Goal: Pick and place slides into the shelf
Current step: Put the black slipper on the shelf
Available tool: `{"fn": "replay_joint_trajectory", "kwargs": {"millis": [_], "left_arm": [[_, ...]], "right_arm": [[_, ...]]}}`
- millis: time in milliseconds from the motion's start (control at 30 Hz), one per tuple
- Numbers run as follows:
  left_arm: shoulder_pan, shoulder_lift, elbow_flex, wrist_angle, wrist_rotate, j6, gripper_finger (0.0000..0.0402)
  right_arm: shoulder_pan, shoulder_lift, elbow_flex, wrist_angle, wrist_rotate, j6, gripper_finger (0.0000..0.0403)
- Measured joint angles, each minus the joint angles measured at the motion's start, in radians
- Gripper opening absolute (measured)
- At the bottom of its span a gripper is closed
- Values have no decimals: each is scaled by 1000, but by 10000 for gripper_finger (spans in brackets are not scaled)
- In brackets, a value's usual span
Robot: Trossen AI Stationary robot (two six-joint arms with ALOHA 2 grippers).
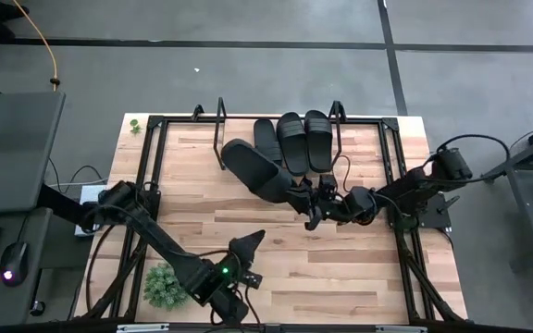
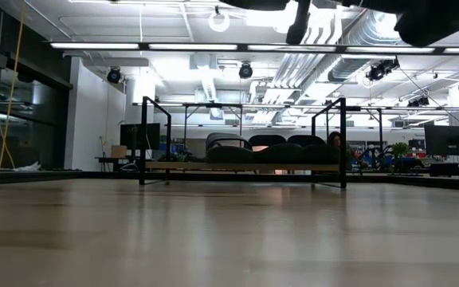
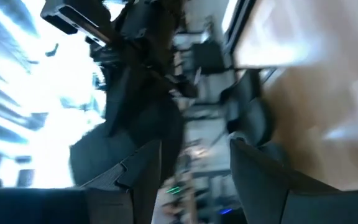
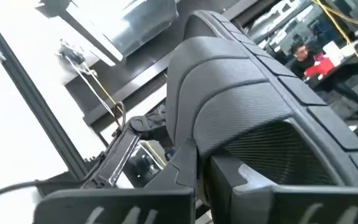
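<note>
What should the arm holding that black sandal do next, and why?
Probably carry it a bit farther toward the shelf and line it up beside the three sandals already there. The right pincer is shut on the fourth sandal, which hangs tilted at the shelf's front edge. The left pincer waits nearby.

Both robot arms are built of dark, near-black segmented links with rounded joint housings, and loose black cables loop along them; the left arm (image 1: 146, 227) carries a small green indicator light near its wrist. The right arm (image 1: 405, 190) ends at a boxy black base block with a thin black cable arcing over it. Seen close, the left gripper (image 3: 188, 171) has two flat, matte dark-grey fingers with angled inner edges, and the right gripper (image 4: 219, 180) shows the same dark, squared finger blocks over a broad black wrist housing.
</note>
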Motion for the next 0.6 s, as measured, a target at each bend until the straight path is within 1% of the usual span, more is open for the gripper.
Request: {"fn": "replay_joint_trajectory", "kwargs": {"millis": [100, 167, 300, 467, 600], "left_arm": [[4, 27, 0, 1, -60, 65, 175], [6, 37, 0, 4, -62, 91, 175], [19, 38, 0, 7, -65, 93, 175], [20, 38, 0, 7, -65, 94, 175], [19, 38, 0, 4, -65, 95, 175]], "right_arm": [[1, 42, 28, -6, -13, 36, 0], [1, 68, 56, -6, -30, 63, 0], [1, 115, 106, -9, -70, 96, 0], [1, 159, 144, -16, -71, 142, 0], [2, 174, 149, -17, -72, 176, 0]]}}
